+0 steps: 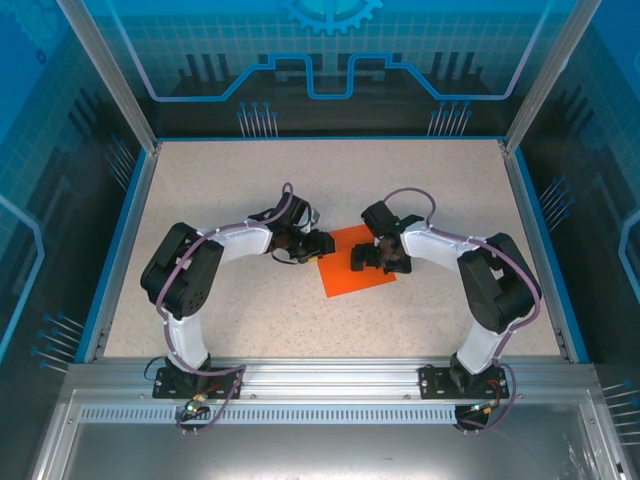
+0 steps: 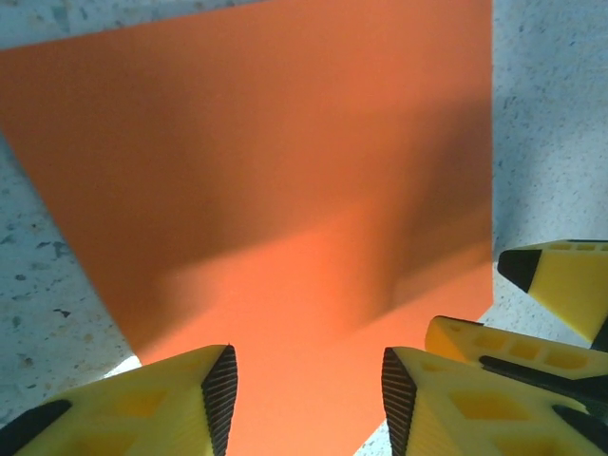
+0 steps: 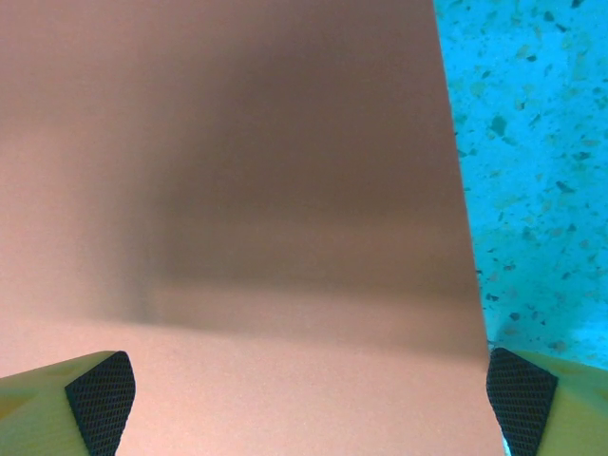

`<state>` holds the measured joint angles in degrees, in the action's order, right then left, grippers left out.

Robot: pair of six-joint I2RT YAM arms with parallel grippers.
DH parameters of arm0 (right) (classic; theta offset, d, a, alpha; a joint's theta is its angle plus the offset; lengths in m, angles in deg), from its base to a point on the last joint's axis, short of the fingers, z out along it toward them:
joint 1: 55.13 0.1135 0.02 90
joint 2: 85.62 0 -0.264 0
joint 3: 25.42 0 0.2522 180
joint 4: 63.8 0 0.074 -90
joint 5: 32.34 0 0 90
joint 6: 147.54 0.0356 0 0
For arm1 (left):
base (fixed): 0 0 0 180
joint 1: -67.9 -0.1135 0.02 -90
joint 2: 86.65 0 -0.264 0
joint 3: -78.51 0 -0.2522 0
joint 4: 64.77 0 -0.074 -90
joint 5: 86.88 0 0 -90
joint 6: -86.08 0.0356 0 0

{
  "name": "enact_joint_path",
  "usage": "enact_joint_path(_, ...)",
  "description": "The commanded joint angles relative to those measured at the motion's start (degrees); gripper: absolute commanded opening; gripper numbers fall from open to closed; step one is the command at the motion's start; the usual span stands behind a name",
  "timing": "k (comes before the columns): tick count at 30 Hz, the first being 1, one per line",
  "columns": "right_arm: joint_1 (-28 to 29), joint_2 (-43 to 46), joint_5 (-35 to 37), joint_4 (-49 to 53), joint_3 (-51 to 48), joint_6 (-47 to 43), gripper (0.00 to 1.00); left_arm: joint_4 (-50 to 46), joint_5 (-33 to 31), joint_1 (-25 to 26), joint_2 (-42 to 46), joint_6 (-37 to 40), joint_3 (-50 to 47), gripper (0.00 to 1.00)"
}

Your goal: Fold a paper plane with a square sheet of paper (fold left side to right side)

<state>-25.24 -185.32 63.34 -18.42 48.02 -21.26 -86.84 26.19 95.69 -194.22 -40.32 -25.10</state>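
The square sheet of paper (image 1: 347,273) lies flat and bright orange in the middle of the table. My left gripper (image 1: 317,245) hovers at its left edge. In the left wrist view its yellow fingers stand partly apart over the sheet (image 2: 285,171), the left gripper (image 2: 309,370) holding nothing between the pads. My right gripper (image 1: 363,258) sits over the sheet's right half, wide open. Seen from the right wrist, the sheet (image 3: 266,190) looks pale brown and spans the gap of the right gripper (image 3: 309,389). The right gripper's yellow fingers (image 2: 565,280) show at the left wrist view's right edge.
The speckled beige table (image 1: 230,180) is bordered by a blue rim and transparent walls (image 1: 330,60). Both arm bases are bolted to the metal rail (image 1: 320,385) at the near edge. The two grippers face each other closely over the sheet.
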Motion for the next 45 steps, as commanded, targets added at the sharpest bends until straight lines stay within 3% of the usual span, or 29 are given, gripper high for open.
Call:
enact_joint_path(1, -0.1, -1.53, -1.68, -0.04, -0.31, 1.26, 0.99, -1.97, 1.36, 0.74, -1.95, -0.69, 1.79, 0.44)
enact_joint_path(19, 2.89, -4.12, -8.51, -2.54, 2.99, 0.91, 0.99, -2.76, 0.22, 1.16, -4.63, -0.25, 1.66, 0.29)
enact_joint_path(22, 2.74, -4.13, -8.79, -3.01, 2.95, 0.48, 0.93, -1.51, 0.23, 1.15, -3.69, -0.36, 0.94, 0.29)
enact_joint_path(29, 1.78, -3.84, -13.89, -5.59, 2.33, -0.1, 0.65, 0.76, 0.7, 1.06, 0.61, 0.35, -0.27, 0.3)
enact_joint_path(36, -1.69, -0.69, -24.75, -15.53, -2.64, 0.3, 0.39, 2.75, 1.66, -1.18, 9.6, 1.52, -2.82, 0.4)
enact_joint_path(39, -3.63, 1.41, -29.53, -21.65, -5.7, 0.98, 0.33, 3.99, 2.63, -3.23, 14.3, 1.32, -5.31, 0.44)
enact_joint_path(45, -8.17, 6.66, -40.75, -34.95, -11.55, 2.86, 0.31, 8.01, 6.79, -8.31, 23.68, -0.83, -10.62, 0.54)
